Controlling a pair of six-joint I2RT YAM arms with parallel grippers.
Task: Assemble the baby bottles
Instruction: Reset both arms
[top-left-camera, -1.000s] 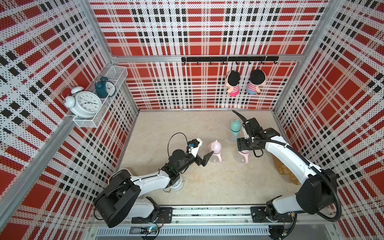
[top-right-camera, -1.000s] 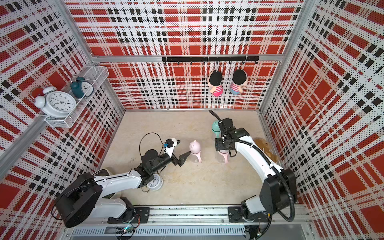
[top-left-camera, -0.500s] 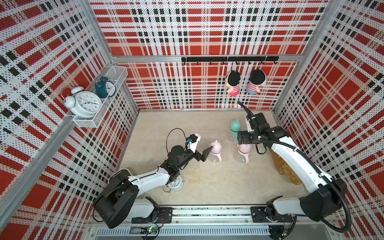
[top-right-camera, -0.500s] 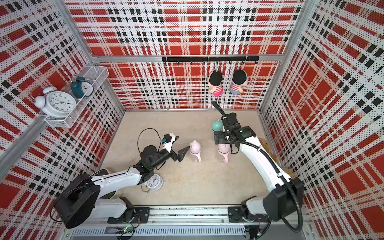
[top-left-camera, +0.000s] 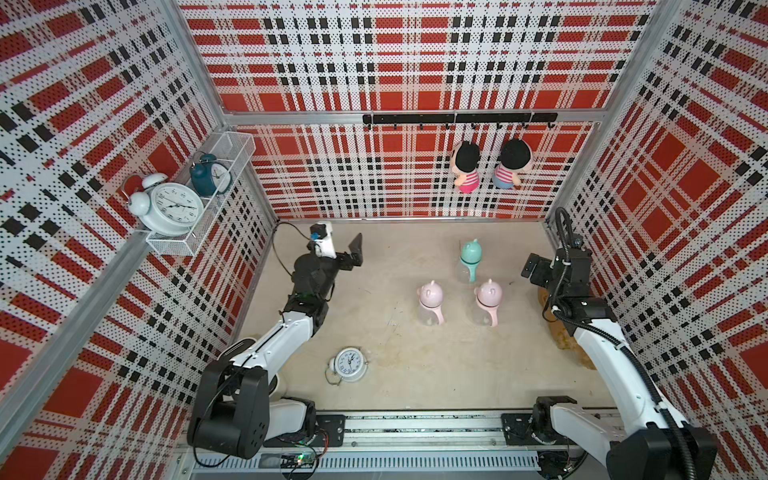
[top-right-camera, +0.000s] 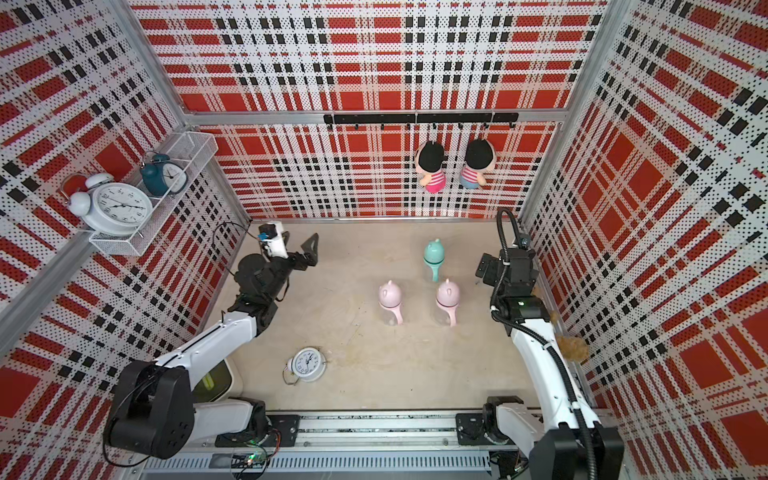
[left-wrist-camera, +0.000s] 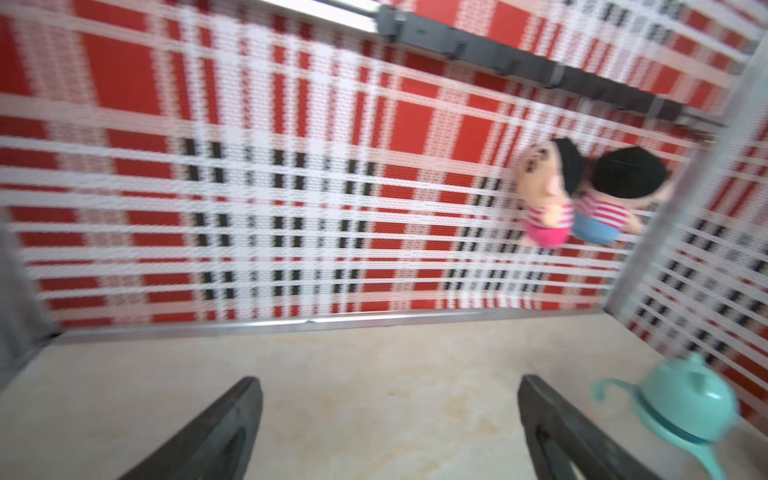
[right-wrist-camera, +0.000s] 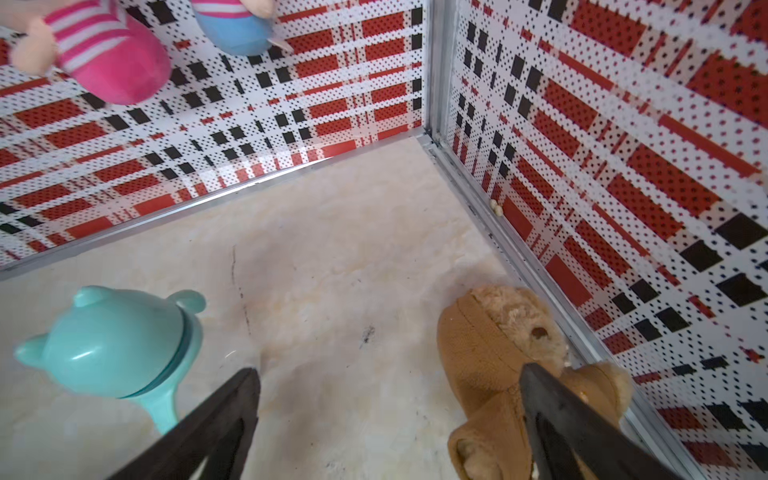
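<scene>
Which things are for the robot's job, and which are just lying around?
Job: teal baby bottle, left pink baby bottle, right pink baby bottle.
Extras: table alarm clock, brown plush toy, pink hanging doll, blue hanging doll, white shelf clock, teal shelf clock.

Robot lab test cell: plaid perforated wall panels on aluminium frame, arms mounted on rail, staged clocks, dolls.

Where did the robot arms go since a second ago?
Both arms pulled back. The right gripper let go of a pink bottle and swung toward the right wall; the left gripper, open, left the other pink bottle for the back left corner. The teal bottle, both pink ones and the clock stayed put.
</scene>
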